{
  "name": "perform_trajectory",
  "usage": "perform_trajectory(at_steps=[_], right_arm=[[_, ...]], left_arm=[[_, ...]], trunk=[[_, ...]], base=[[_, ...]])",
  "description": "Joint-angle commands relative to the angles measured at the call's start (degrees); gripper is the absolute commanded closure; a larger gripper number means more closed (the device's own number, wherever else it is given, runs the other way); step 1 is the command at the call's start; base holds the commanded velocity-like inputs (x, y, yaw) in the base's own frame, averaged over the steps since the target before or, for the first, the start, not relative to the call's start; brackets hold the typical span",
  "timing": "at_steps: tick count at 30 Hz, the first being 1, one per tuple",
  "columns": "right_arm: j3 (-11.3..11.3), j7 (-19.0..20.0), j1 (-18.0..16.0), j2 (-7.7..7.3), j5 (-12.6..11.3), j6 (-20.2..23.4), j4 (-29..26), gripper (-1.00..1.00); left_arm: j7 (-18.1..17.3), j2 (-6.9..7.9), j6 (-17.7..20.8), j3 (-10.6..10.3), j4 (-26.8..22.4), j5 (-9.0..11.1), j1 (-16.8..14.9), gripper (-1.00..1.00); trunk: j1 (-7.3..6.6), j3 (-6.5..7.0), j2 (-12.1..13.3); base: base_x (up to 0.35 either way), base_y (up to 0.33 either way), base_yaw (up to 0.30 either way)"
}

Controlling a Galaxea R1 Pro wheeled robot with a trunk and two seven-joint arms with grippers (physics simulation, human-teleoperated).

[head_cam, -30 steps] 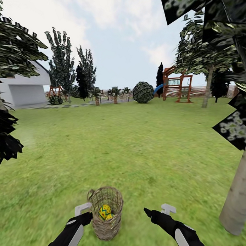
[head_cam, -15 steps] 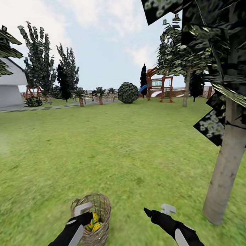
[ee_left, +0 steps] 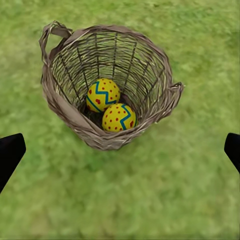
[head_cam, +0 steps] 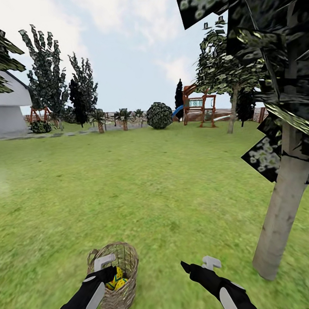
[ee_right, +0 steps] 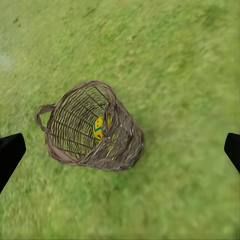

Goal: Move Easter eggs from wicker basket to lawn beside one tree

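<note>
Green lawn (head_cam: 164,190) surrounds the wicker basket (ee_left: 107,87), which sits directly ahead of the left gripper (head_cam: 104,262); its fingers are spread wide, holding nothing, nearer than the right gripper (head_cam: 211,262), above two visible Easter eggs (ee_left: 111,106).

1. The wicker basket (head_cam: 114,277) is seen on the lawn (head_cam: 151,190) at lower left.
2. Two eggs (ee_left: 111,106) are held in it.
3. The tree (head_cam: 281,212) is placed at right.
</note>
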Motion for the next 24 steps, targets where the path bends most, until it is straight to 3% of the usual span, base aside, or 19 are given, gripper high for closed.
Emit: perform_trajectory(at_steps=[1, 6, 13, 24], right_arm=[[-0.05, 0.03, -0.03, 0.01, -0.32, 0.30, -0.06, -1.00], [-0.05, 0.03, -0.03, 0.01, -0.31, 0.32, -0.06, -1.00], [-0.05, 0.03, -0.03, 0.01, -0.30, 0.32, -0.06, -1.00], [-0.05, 0.03, -0.03, 0.01, -0.30, 0.16, -0.06, -1.00]], left_arm=[[0.52, 0.06, 0.23, -0.41, -0.12, 0.57, -0.02, -1.00], [0.52, 0.06, 0.23, -0.41, -0.12, 0.57, -0.02, -1.00], [0.58, 0.06, 0.30, -0.41, -0.12, 0.57, -0.02, -1.00], [0.50, 0.06, 0.24, -0.41, -0.12, 0.57, -0.02, -1.00]], trunk=[[0.01, -0.15, -0.06], [0.01, -0.49, -0.06], [-1.53, 0.28, 2.75], [-1.53, -0.47, 2.75]], base=[[0.000, 0.000, -0.002], [0.000, 0.000, 0.000], [0.000, 0.000, 0.000], [0.000, 0.000, 0.000]])
